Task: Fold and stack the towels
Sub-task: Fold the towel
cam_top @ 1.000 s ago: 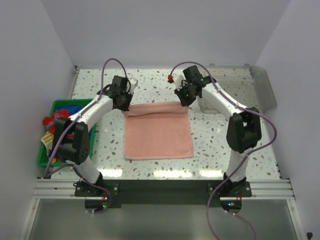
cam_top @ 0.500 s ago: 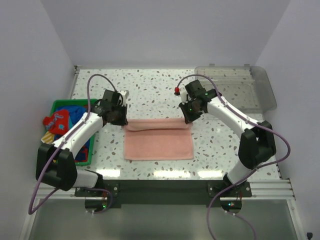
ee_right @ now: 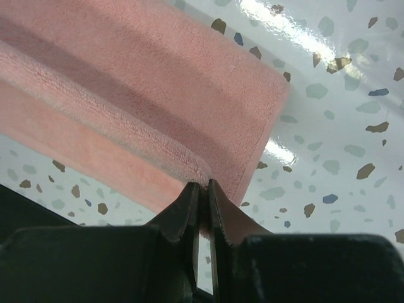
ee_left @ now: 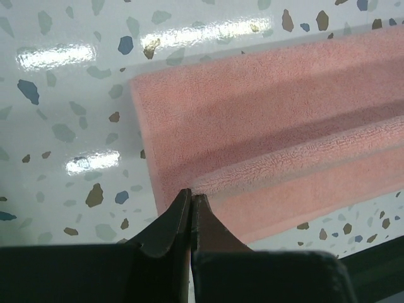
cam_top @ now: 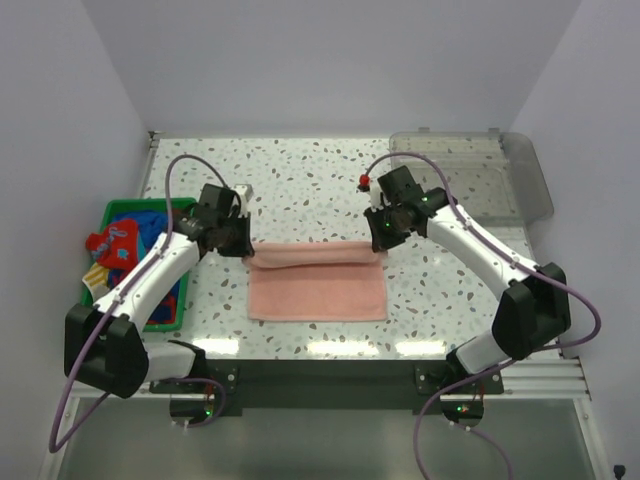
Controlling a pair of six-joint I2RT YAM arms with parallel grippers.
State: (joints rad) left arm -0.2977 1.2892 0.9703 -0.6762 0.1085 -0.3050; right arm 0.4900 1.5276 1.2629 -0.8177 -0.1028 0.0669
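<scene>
Locate towel [cam_top: 318,285] at middle of surface [cam_top: 300,180], far edge doubled over toward near edge. Verify left gripper [cam_top: 247,248] and right gripper [cam_top: 380,246] each clamped on a far corner. Match arm travel to avoid a skewed fold or a corner pulled free.

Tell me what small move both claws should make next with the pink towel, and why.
Probably draw both pinched corners of the pink towel toward its near edge. The left claw and right claw are each shut on one, and the folded-over edge lies only partway across the flat part.
</scene>
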